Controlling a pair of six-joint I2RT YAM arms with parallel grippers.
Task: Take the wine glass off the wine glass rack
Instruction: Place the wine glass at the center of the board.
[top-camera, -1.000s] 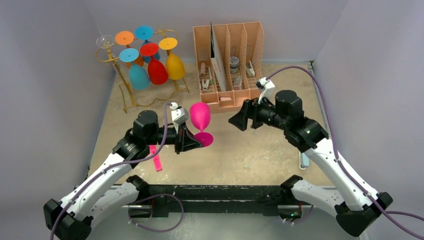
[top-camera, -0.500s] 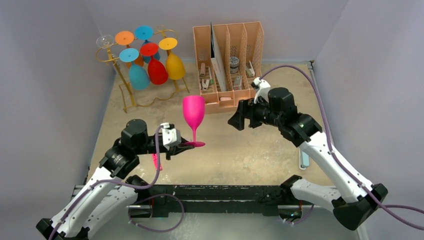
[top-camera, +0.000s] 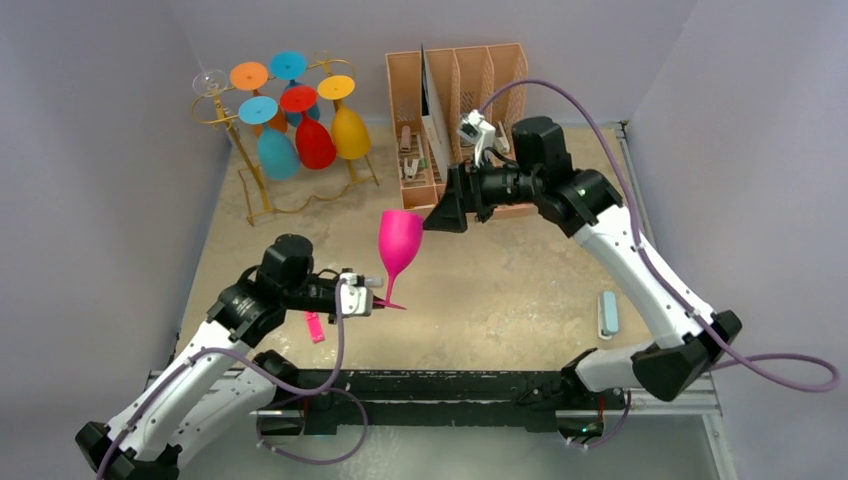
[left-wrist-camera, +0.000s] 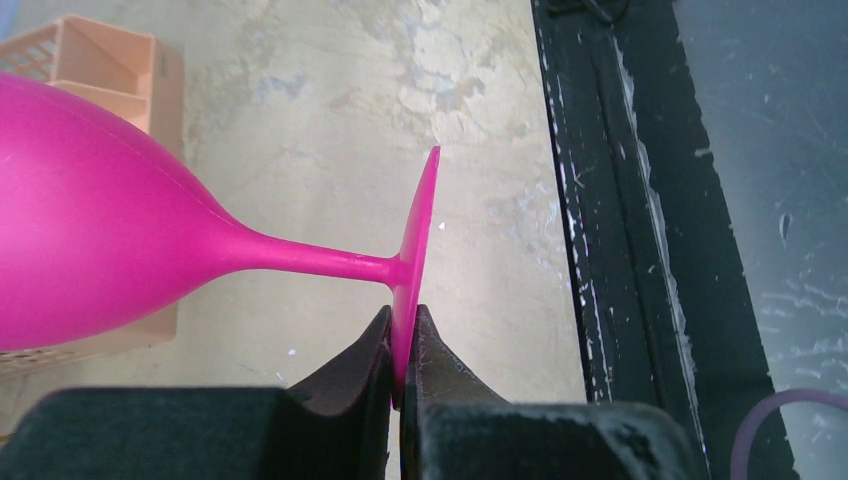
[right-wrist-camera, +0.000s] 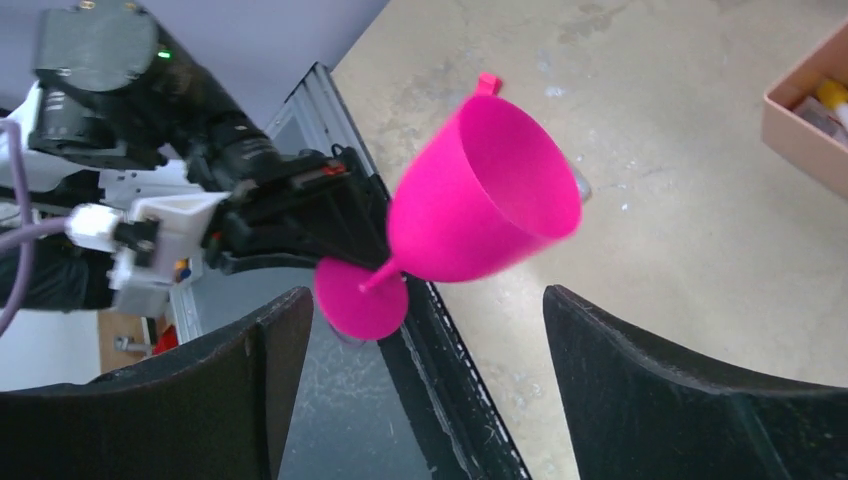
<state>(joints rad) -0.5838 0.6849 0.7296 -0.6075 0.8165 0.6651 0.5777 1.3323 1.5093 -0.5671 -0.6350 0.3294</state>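
left gripper (left-wrist-camera: 402, 370) clamps one pink wine glass (top-camera: 400, 240) by its foot, axis tilted well over, bowl toward the back. right gripper (right-wrist-camera: 420, 305) spread wide. wine glass rack (top-camera: 262, 190) holds apparently six glasses (top-camera: 315, 143).

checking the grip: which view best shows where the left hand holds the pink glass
Left wrist view: the left hand is shut on the edge of the foot of the pink glass, seen close. Top external shows that contact only small; right wrist shows bowl and foot, but the pinch itself is hard to make out.
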